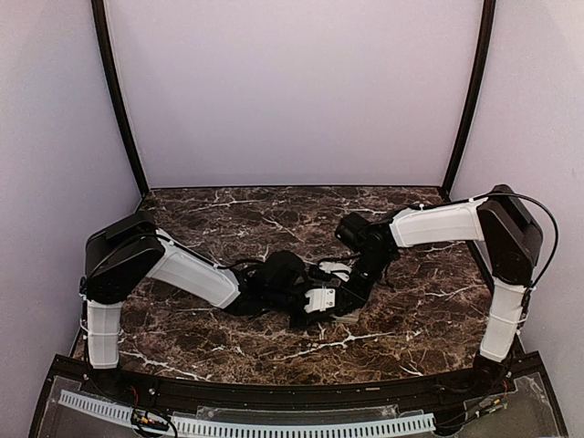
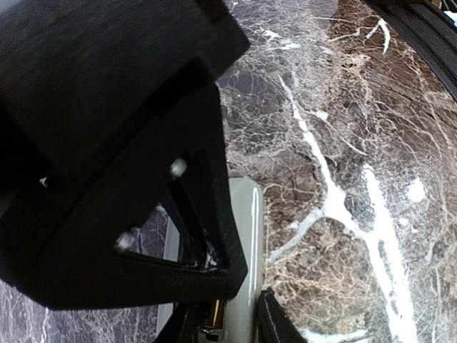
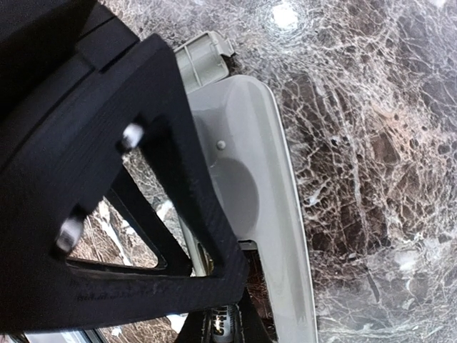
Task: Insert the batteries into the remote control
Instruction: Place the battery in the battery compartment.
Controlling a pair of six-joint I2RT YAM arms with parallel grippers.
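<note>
The remote control (image 3: 250,179) lies with its grey back up, and its open battery recess (image 3: 265,286) is at the near end. My right gripper (image 3: 230,330) is shut on a small battery (image 3: 230,323), silvery with dark lettering, held at the recess edge. My left gripper (image 2: 228,325) is closing on the remote's (image 2: 246,243) long sides; something brassy (image 2: 214,313) shows by its left finger. In the top view both grippers, left (image 1: 308,303) and right (image 1: 351,290), meet over the remote (image 1: 321,299) at the table's middle. Another battery, brassy and black, shows in the remote's recess.
A grey battery cover (image 3: 203,53) lies on the dark marble table (image 1: 411,310) just past the remote's far end. Grey walls enclose the table on three sides. Both forearms cross the middle of the table.
</note>
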